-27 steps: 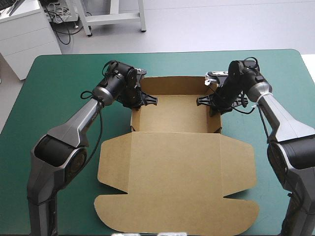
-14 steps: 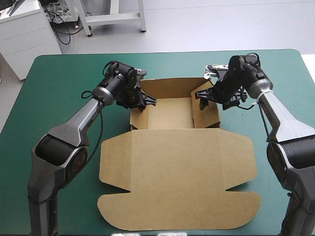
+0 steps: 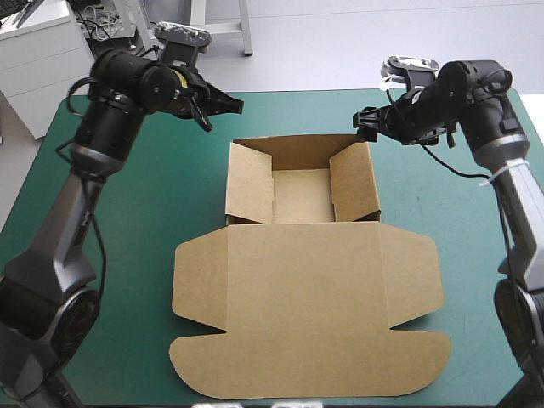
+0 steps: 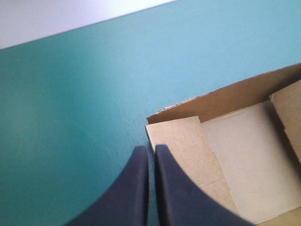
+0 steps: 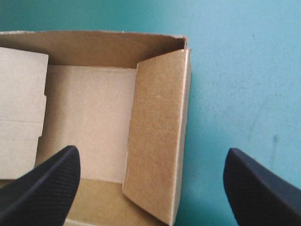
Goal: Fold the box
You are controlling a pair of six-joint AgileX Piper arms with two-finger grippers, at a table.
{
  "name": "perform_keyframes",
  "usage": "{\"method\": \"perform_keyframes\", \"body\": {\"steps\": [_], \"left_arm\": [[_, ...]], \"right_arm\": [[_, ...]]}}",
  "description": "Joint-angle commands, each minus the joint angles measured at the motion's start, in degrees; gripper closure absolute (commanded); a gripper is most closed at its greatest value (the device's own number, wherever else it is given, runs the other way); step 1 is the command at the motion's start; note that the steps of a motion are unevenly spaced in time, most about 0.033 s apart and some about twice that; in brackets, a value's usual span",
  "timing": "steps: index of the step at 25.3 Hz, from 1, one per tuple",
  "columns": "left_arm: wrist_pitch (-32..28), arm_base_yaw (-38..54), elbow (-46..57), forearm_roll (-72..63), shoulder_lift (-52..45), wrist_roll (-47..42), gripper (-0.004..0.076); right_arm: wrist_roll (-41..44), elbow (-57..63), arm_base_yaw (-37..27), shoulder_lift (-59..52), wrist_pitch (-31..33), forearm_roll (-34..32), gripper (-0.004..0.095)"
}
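Observation:
The brown box (image 3: 302, 197) sits mid-table as an open tray, its lid (image 3: 306, 314) lying flat toward the front edge. Its back wall (image 3: 297, 151) stands upright, and both side walls (image 3: 249, 183) lean inward. My left gripper (image 3: 229, 106) hangs raised beyond the box's far left corner, shut and holding nothing. In the left wrist view the black fingers (image 4: 150, 151) meet just outside that corner of the box (image 4: 188, 141). My right gripper (image 3: 367, 124) hovers over the far right corner, open and empty. The right wrist view shows its gripper (image 5: 150, 151) spread wide above the right side wall (image 5: 157, 136).
Bare teal-green cover (image 3: 110, 221) lies on both sides of the box and behind it. The table's far edge (image 3: 289, 89) runs close behind both grippers. The lid's rounded front flaps (image 3: 195, 365) reach nearly to the near edge.
Both grippers have let go of the side walls and risen up, outward and back from the box. The left one has shut; the right stands wider open. The side walls stay up, leaning inward.

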Motion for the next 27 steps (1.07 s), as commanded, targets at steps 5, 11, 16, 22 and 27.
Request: {"method": "perform_keyframes", "body": {"steps": [5,11,16,22,27], "left_arm": [[2.34,-0.10,8.57,-4.67,-16.31,2.13,0.0750],[-0.40,-0.10,32.30,-2.99,-37.36,4.53,0.0750],[-1.21,-0.10,47.38,-2.88,-48.21,4.62,0.0750],[-7.07,-0.10,64.59,-2.88,-61.44,4.62,0.0750],[-12.24,-0.10,76.16,-2.88,-69.56,4.37,0.0750]], "right_arm": [[-1.47,11.04,-0.22,-10.49,0.08,-0.49,0.0140],[-2.01,11.71,-0.22,-6.39,-0.42,-1.58,0.0140],[-3.48,9.80,-0.22,-0.26,-0.67,-1.45,0.0143],[-3.48,5.29,-0.22,6.86,0.00,-1.20,0.0144],[-3.48,4.85,-0.22,9.89,0.06,-0.12,0.0143]]}}
